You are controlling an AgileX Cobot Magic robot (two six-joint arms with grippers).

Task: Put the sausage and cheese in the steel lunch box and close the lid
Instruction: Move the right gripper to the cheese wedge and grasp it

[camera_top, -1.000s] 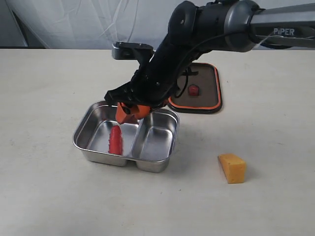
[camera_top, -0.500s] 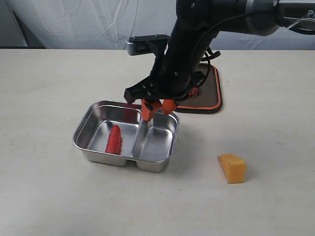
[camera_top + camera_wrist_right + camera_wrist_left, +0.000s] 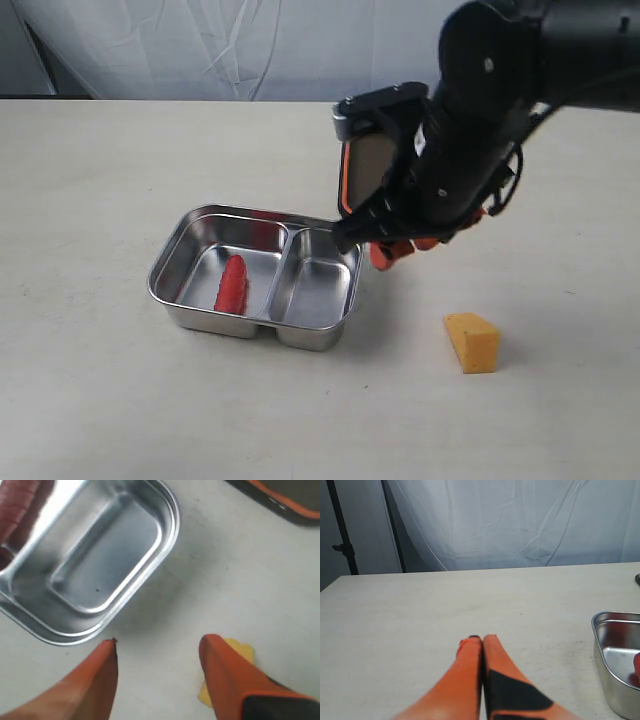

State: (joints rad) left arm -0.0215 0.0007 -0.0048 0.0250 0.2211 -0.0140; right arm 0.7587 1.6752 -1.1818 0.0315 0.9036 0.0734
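The red sausage (image 3: 233, 284) lies in the left compartment of the steel lunch box (image 3: 330, 336); the right compartment holds nothing. On the table to the box's right sits the yellow cheese (image 3: 472, 341). My right gripper (image 3: 400, 250) hangs open above the table between box and cheese, nothing in it; its wrist view shows the box (image 3: 150, 575) and the cheese (image 3: 240, 652) partly behind one finger (image 3: 225, 675). The dark lid (image 3: 368, 170) is mostly hidden behind the right arm. My left gripper (image 3: 479, 639) is shut and empty, away from the box (image 3: 600, 645).
A pale tabletop (image 3: 100, 180) spreads around the box. A white curtain (image 3: 520, 520) hangs behind the table. A black stand pole (image 3: 342, 525) is at the far edge in the left wrist view.
The right arm has swung from above the box's left compartment to the right, past the box toward the cheese. The sausage stays lying in the box.
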